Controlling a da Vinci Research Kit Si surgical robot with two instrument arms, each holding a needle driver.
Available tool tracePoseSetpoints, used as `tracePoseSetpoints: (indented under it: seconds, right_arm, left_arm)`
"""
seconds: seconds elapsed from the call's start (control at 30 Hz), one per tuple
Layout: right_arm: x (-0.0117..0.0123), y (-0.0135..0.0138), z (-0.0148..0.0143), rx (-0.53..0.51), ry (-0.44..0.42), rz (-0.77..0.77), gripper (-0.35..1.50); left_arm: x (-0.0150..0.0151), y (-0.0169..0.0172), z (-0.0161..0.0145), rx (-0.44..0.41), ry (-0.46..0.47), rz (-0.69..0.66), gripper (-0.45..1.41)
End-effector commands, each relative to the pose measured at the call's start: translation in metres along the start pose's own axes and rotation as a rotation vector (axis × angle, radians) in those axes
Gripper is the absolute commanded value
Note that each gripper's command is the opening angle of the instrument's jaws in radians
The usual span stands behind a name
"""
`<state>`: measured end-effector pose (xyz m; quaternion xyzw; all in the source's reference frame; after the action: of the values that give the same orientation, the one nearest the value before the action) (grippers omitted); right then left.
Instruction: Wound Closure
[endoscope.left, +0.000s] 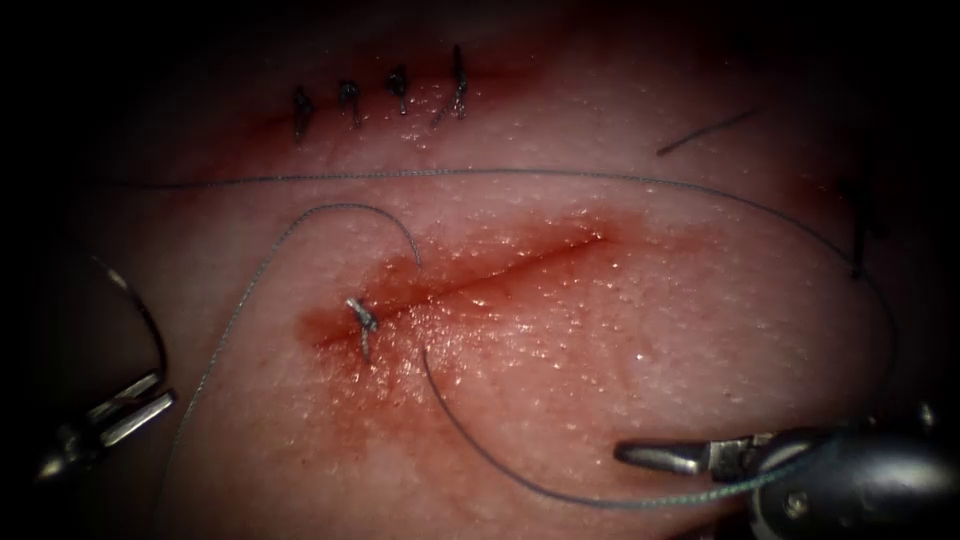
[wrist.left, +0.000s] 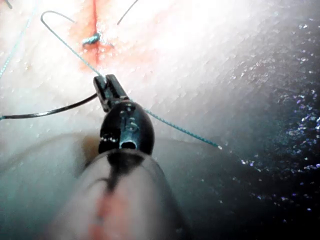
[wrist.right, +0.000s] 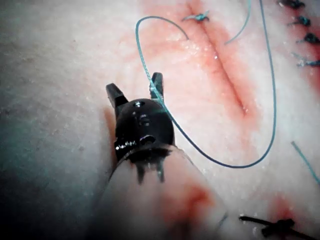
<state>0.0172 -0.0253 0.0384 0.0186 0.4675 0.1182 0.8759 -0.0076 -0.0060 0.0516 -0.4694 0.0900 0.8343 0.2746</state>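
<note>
Left hand (endoscope.left: 130, 405), at the endoscope view's lower left, is clenching the thin curved steel needle (endoscope.left: 140, 310), which is arching upward, clear of the pink pork tissue (endoscope.left: 620, 330). Right metal hand (endoscope.left: 650, 457) is lying released, holding nothing. Teal thread (endoscope.left: 500, 173) is looping around the red diagonal cut (endoscope.left: 500, 270).

Left wrist view: the needle (wrist.left: 50, 112) is running sideways from the hand (wrist.left: 110, 90).

Right wrist view: the hand's (wrist.right: 136, 90) jaws are standing apart beside thread (wrist.right: 272, 100).

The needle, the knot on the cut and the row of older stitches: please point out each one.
needle (endoscope.left: 150, 325), endoscope view, on the middle of its curve.
knot (endoscope.left: 361, 318), endoscope view, on the tied thread at the cut's left end.
older stitches (endoscope.left: 349, 101), endoscope view, on the second stitch from the left.
</note>
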Motion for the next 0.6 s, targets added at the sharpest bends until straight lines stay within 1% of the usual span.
tracePoseSetpoints:
  seconds: [0.03, 0.2, 0.27, 0.3, 0.37, 0.43, 0.5, 0.6]
  right_arm:
    - [-0.0018, 0.0003, -0.0011, -0.008, -0.035, -0.005, 1.26]
    - [-0.0053, 0.0031, -0.0057, -0.063, -0.151, -0.016, 1.25]
    - [-0.006, 0.0044, -0.0074, -0.098, -0.19, -0.016, 1.25]
    - [-0.0063, 0.0055, -0.0086, -0.128, -0.221, -0.015, 1.23]
    - [-0.0063, 0.0072, -0.0102, -0.197, -0.265, -0.008, 1.21]
    - [-0.0059, 0.0092, -0.0117, -0.245, -0.288, -0.025, 1.2]
    - [-0.0052, 0.0111, -0.0127, -0.273, -0.297, -0.04, 1.2]
    - [-0.004, 0.0131, -0.0132, -0.294, -0.315, -0.068, 1.2]
  left_arm:
    - [-0.0004, 0.0009, 0.0005, -0.002, 0.0, -0.002, -0.45]
    - [-0.0004, 0.0009, 0.0005, -0.004, 0.001, 0.004, -0.45]
    - [-0.0004, 0.0009, 0.0005, -0.003, 0.001, 0.004, -0.45]
    - [-0.0004, 0.0009, 0.0005, -0.003, 0.001, 0.004, -0.45]
    - [-0.0004, 0.0009, 0.0005, -0.003, 0.0, 0.004, -0.45]
    - [-0.0004, 0.001, 0.0006, -0.002, 0.0, 0.004, -0.45]
    - [-0.0004, 0.001, 0.0006, -0.004, 0.001, 0.004, -0.45]
    - [-0.0004, 0.001, 0.0006, -0.003, 0.001, 0.004, -0.45]
